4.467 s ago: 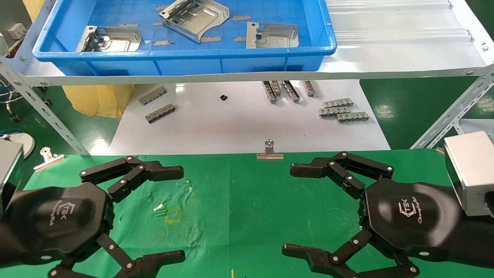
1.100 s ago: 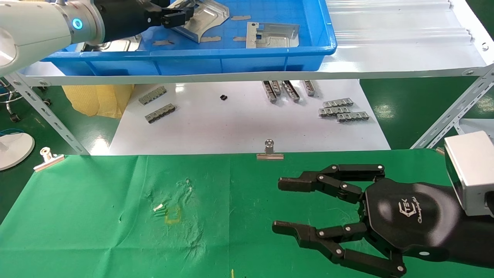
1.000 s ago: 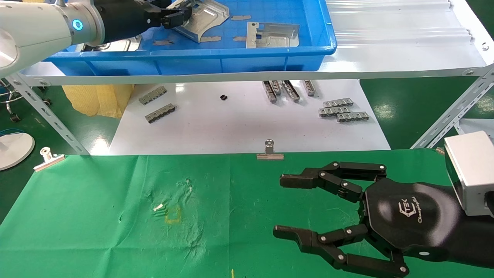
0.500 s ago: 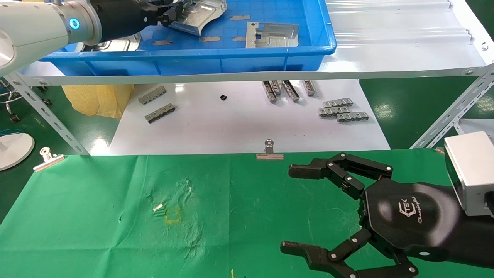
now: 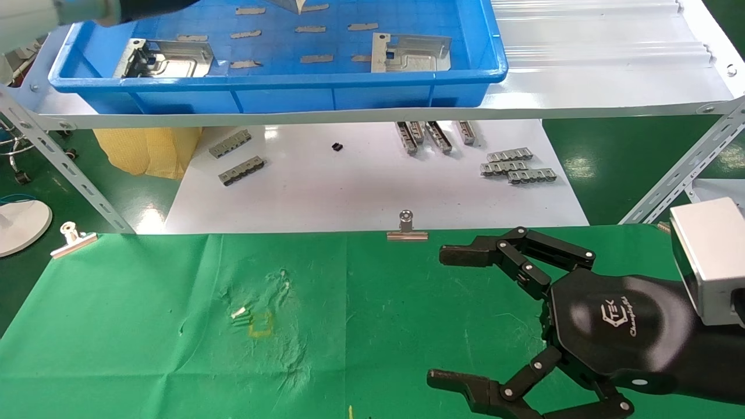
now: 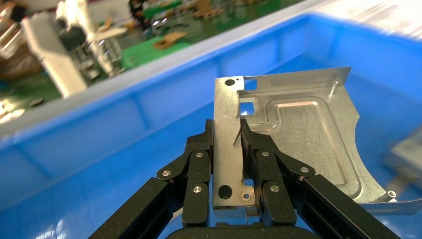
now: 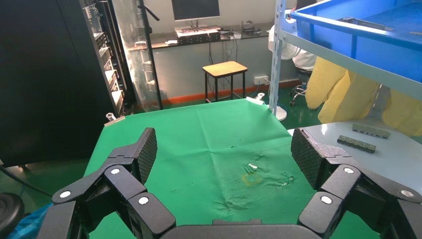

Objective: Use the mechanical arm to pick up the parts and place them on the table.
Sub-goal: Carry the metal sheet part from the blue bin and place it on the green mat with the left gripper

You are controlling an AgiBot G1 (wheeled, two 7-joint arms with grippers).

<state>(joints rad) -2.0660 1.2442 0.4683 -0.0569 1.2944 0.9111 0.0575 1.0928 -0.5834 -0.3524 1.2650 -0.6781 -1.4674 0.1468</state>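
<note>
Counter (image 5: 145, 349): green cloth, creased, small yellow square mark (image 5: 260, 324) left of centre. I see no part on it yet.

White board (image 5: 361, 186) beyond the counter's far edge, carrying grey notched strips (image 5: 517, 169) in several clusters. Two binder clips on the cloth edge, one mid (image 5: 407, 228), one at the left corner (image 5: 73, 237).

Blue tray (image 5: 349, 87) up on the white shelf behind. In head view two parts lie flat in it: one at the left end (image 5: 166, 58), one right of centre (image 5: 410, 53). Small grey strips are scattered on the tray floor between them.

Left arm: only a bit of its white segment shows at the top left corner in head view, above the tray. A tip of silver sheet (image 5: 298, 4) shows at the top edge there.

Left gripper (image 6: 230, 149), wrist view: jaws closed tight on a third part (image 6: 293, 134), pinching its folded rim near the square hole. The plate is clear of the tray floor, with the blue tray wall behind it. Curved-cut edge faces away from the gripper.

Right gripper (image 5: 460, 317): low over the right side of the counter, jaws spread wide, nothing between them. Wrist view confirms the gap, pads (image 7: 308, 154) well apart, green cloth visible through.
</note>
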